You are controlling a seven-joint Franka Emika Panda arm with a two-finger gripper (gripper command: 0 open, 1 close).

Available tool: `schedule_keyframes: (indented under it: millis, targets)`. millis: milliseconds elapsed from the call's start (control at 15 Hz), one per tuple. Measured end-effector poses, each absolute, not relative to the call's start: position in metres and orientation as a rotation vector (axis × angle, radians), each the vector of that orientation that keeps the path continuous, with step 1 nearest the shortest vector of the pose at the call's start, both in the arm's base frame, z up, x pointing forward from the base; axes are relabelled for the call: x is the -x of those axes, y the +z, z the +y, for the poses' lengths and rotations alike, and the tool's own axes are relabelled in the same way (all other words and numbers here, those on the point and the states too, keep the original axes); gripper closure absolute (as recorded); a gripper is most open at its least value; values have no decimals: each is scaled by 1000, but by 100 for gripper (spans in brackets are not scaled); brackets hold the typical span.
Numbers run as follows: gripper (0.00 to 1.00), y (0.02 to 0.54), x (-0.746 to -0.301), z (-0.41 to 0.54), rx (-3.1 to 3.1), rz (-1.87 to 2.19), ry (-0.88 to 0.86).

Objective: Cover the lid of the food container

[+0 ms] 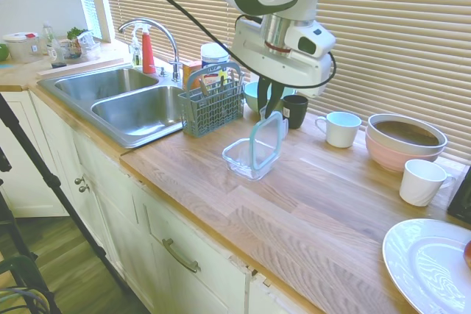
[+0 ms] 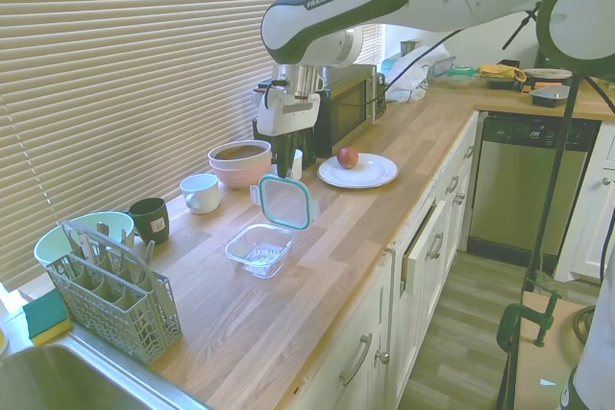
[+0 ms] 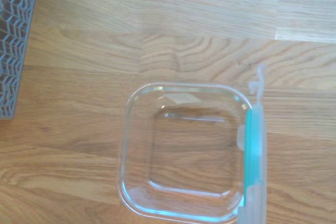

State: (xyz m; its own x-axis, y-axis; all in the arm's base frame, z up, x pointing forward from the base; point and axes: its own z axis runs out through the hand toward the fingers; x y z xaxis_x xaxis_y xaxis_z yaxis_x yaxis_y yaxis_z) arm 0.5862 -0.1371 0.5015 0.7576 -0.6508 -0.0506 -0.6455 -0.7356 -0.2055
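First exterior view: on a butcher-block wooden counter [image 1: 316, 211], the white arm's gripper [image 1: 271, 108] clasps the lid [image 1: 266, 141] by its upper edge, holding the teal-rimmed, clear plastic square upright on edge over the right side of the food container [image 1: 245, 158]. The container, a shallow clear glass dish with rounded corners, sits open on the wood just beside a grey slotted plastic cutlery caddy [image 1: 212, 104] at the edge of a stainless steel double sink [image 1: 129, 101]. Behind it stand a dark mug [image 1: 296, 110], a white cup [image 1: 341, 129] and a pink bowl [image 1: 403, 143] against slatted blinds.

The second exterior view, from the opposite side, shows the lid's broad face [image 2: 286, 202] and its full rounded-square outline, tilted above the dish [image 2: 259, 249]; it also takes in a white plate [image 2: 370, 176] bearing a red fruit [image 2: 348, 157].

The wrist view looks straight down into the glass dish [image 3: 184, 156], revealing its smooth flat base and wood grain through it, with the lid [image 3: 254, 156] reduced to a thin teal strip along one side.
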Motion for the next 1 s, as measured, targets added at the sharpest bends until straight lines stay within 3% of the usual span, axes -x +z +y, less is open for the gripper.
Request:
schedule_keyframes:
  millis: [533,1000]
  targets:
    - [100,469,-615,-44,2885,1005,-31]
    - [100,423,-630,-23,2938,1006,-1]
